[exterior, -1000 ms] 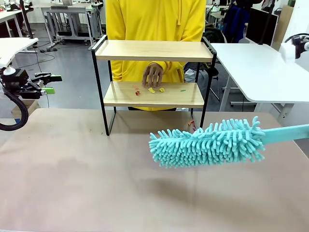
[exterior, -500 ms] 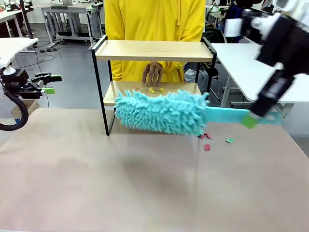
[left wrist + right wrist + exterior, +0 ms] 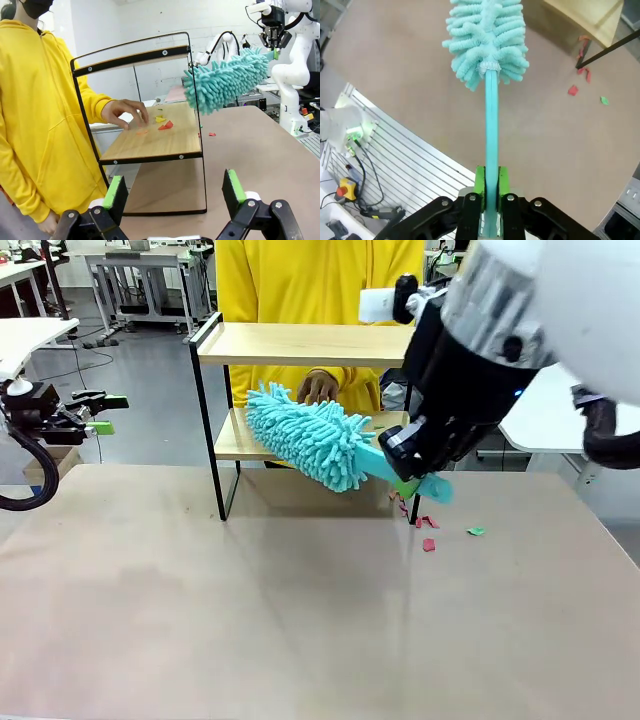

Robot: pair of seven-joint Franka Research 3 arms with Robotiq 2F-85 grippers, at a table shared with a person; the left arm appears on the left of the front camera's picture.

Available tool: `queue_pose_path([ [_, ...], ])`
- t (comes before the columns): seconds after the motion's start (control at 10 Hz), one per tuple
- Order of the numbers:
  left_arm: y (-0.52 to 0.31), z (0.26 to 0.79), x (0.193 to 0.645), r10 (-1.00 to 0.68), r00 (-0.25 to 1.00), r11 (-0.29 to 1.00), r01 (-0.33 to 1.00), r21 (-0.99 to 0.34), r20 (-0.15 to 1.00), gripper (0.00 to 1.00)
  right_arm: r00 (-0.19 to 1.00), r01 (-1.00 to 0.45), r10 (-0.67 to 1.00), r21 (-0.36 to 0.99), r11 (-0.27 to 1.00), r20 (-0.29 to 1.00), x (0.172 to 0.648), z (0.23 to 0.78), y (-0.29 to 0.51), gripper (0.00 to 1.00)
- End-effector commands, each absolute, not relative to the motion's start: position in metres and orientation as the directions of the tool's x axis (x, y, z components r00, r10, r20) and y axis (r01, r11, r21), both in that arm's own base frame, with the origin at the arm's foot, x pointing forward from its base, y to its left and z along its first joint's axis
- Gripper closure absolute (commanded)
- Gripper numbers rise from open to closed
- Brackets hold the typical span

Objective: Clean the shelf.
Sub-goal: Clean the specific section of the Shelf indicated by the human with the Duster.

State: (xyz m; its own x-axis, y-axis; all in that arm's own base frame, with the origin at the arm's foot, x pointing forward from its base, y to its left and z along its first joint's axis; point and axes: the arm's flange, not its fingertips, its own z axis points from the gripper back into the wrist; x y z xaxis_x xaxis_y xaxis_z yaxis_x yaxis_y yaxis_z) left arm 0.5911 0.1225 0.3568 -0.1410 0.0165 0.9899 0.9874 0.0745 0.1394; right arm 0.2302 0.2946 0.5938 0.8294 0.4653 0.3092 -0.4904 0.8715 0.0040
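The shelf (image 3: 320, 343) stands at the table's far side, a two-tier wooden rack in a black frame (image 3: 155, 142). My right gripper (image 3: 410, 483) is shut on the handle of a teal fluffy duster (image 3: 300, 435), whose head lies over the lower board's front. From the right wrist the duster (image 3: 487, 40) points away from the shut gripper (image 3: 490, 192). Small red and yellow scraps (image 3: 164, 124) lie on the lower board. A person's hand (image 3: 318, 387) rests on that board behind the duster. My left gripper (image 3: 100, 413) hangs open off the table's left edge (image 3: 174, 182).
Red and green scraps (image 3: 428, 543) lie on the table by the shelf's right leg (image 3: 573, 90). A person in yellow (image 3: 40, 100) stands behind the shelf. A white table (image 3: 540, 390) stands at the right.
My right arm has swung the duster level from over the table's right side to the shelf's lower board. Scraps now lie on the table by the right leg. The left arm is still.
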Motion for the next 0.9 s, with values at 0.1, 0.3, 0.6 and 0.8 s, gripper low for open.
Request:
queue_pose_path([
  [0.1,0.122,0.360,0.588,0.017,-0.145,0.077,0.987,0.143,0.989,0.00,0.798,-0.544,0.522,-0.010,0.839,0.301,0.224,0.604,0.279,0.87],
  [0.3,0.122,0.360,0.588,0.017,-0.145,0.077,0.987,0.143,0.989,0.00,0.819,-0.516,0.491,0.006,0.857,0.298,0.226,0.598,0.288,0.87],
  [0.6,0.122,0.360,0.588,0.017,-0.145,0.077,0.987,0.143,0.989,0.00,0.884,-0.351,0.313,0.051,0.935,0.348,0.250,0.592,0.363,0.87],
  [0.8,0.122,0.360,0.588,0.017,-0.145,0.077,0.987,0.143,0.989,0.00,0.885,-0.281,0.229,0.071,0.957,0.405,0.263,0.590,0.404,0.87],
])
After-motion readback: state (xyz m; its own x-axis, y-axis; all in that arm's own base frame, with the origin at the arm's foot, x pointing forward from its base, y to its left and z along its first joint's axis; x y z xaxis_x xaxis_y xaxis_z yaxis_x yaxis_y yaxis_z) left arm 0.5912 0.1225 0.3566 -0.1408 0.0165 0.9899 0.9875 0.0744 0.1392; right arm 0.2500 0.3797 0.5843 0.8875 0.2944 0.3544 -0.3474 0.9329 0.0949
